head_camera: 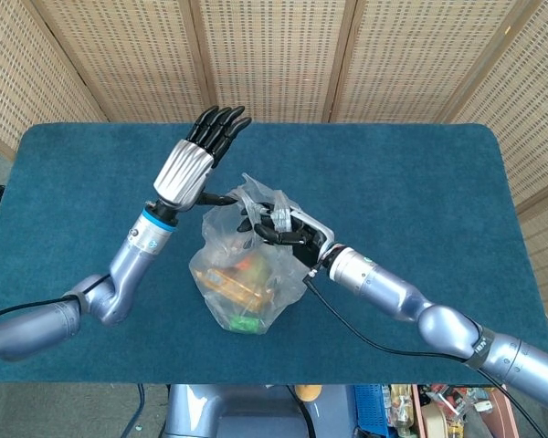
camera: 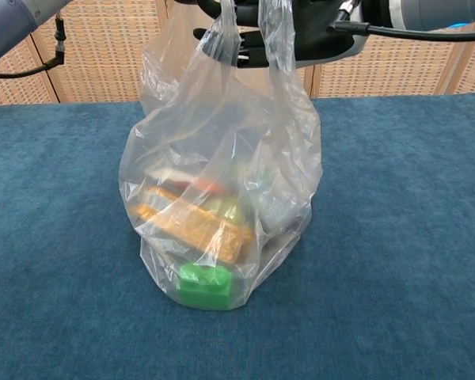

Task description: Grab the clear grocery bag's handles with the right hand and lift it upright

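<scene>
A clear grocery bag (head_camera: 242, 283) (camera: 222, 190) stands upright on the blue table, holding a green block (camera: 204, 286), an orange-brown packet and other items. Its two handles (camera: 249, 32) are stretched upward. My right hand (head_camera: 281, 230) (camera: 301, 36) grips both handles above the bag, its dark fingers curled through the loops. My left hand (head_camera: 194, 162) is raised to the left of the bag top, fingers straight and apart, holding nothing; the chest view shows only a piece of its forearm (camera: 16, 24) at the top left.
The blue table (head_camera: 420, 173) stretches on all sides of the bag. Wicker screens (head_camera: 274, 55) stand behind the far edge. A black cable (head_camera: 347, 333) trails from my right wrist along the arm.
</scene>
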`<state>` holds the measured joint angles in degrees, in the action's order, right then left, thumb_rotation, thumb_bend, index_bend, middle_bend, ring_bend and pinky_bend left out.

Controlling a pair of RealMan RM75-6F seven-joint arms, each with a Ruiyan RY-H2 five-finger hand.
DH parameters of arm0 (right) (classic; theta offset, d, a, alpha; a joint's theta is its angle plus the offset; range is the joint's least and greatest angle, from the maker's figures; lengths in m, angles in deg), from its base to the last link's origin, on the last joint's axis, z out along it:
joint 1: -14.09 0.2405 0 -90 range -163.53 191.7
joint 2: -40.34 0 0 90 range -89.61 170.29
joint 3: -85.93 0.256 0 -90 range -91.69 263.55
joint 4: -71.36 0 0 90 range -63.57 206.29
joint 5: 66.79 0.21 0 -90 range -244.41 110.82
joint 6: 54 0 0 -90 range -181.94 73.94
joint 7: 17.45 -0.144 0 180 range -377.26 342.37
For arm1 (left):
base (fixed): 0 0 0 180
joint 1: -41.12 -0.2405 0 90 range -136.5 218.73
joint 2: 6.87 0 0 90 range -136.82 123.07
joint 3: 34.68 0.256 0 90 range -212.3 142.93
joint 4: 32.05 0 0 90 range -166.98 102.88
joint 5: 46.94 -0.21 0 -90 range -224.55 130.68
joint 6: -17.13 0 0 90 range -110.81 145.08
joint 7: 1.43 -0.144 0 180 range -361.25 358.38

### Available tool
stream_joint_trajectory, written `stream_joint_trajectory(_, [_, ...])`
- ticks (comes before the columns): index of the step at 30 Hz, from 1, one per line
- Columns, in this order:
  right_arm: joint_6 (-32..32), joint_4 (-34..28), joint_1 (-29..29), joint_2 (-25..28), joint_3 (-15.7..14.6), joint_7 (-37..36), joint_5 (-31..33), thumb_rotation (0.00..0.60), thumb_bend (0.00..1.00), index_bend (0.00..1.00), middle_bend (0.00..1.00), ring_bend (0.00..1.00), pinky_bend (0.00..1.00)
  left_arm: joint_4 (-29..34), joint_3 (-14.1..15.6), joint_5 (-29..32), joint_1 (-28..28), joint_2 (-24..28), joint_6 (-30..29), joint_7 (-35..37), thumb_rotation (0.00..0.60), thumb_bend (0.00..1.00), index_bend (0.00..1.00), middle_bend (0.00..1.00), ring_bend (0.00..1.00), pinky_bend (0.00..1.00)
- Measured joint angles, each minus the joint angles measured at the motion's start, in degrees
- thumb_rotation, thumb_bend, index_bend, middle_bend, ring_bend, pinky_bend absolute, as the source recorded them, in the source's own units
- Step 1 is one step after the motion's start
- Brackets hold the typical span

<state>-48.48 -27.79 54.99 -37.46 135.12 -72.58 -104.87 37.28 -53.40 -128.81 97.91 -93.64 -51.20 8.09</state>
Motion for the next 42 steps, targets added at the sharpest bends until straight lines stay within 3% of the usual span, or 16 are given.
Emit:
stream_joint_trajectory(6, [1.2,-0.35,0.2,0.45,-0.25,0.43,0.99,0.6,0.53,0.37,0.47,0.29,0.37,2.88,1.82,-0.71,-1.38,5.04,2.61,3.24,0.557,0.08,0.0,0.0,0.0,0.0])
stream_joint_trajectory(23, [6.11,-2.11,3.28,3.14,-3.21,0.93,5.31,0.6,0.54,0.37,0.47,0.29,0.41,5.98,4.77,-2.13,-6.36,14.37,2.78,8.39,0.55,0.08,0.0,0.0,0.0,0.0])
stream_joint_trajectory(31, [8.96,-3.76,6.03,6.22,-5.45,1.26,8.87,0.6,0.51,0.36,0.47,0.29,0.41,8.6,5.7,-2.31,-9.3,19.1,1.92,9.83,0.562,0.08,0.0,0.0,0.0,0.0])
stream_joint_trajectory(42, [10.17,-4.68,9.61,9.88,-6.13,0.98,13.41,0.6,0.49,0.35,0.47,0.27,0.41,10.89,7.37,-1.04,-15.16,23.19,-0.44,11.84,0.597,0.08,0.0,0.0,0.0,0.0])
